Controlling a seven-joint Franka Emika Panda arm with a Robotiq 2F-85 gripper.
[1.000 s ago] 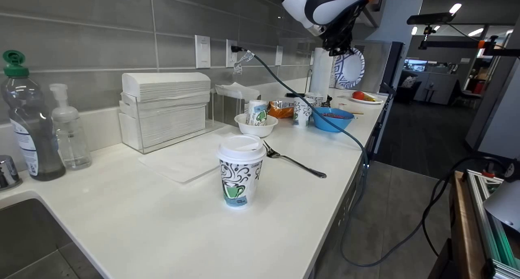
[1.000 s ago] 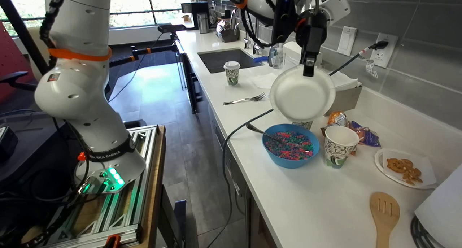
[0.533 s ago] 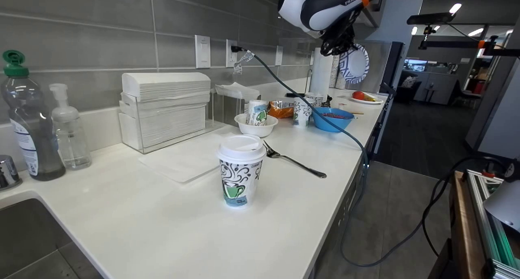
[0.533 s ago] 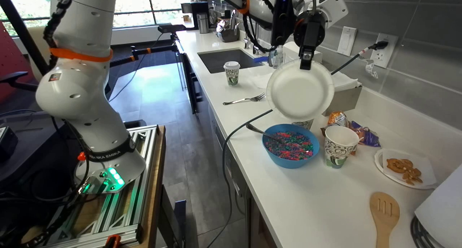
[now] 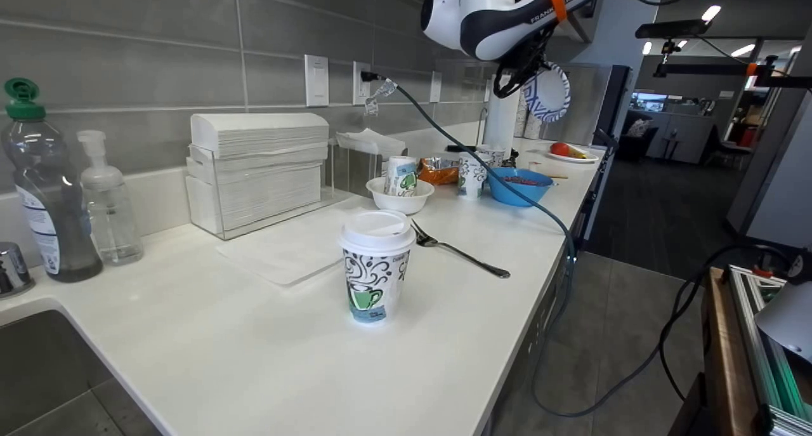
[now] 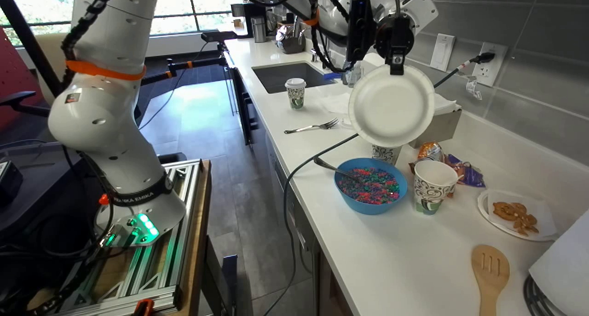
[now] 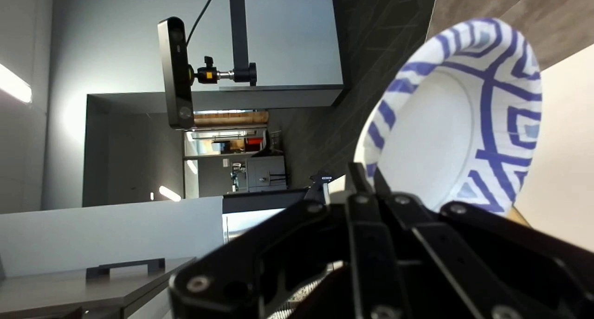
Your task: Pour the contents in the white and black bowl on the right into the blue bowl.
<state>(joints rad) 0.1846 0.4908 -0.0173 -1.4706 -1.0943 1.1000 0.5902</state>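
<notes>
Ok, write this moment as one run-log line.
end effector: shut on patterned bowl at rim; patterned bowl: tipped up sideways, above counter, no contents visible; blue bowl: on counter, holds multicoloured bits, utensil

In an exterior view we see an overexposed window and glare on the floor; in the wrist view a ceiling light burns white, the end effector dark and slightly blurred.

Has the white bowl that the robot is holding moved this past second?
Yes: in an exterior view, the white bowl has shifted up and slightly right against the unmoved blue bowl, uncovering more of the paper cup behind.
</notes>
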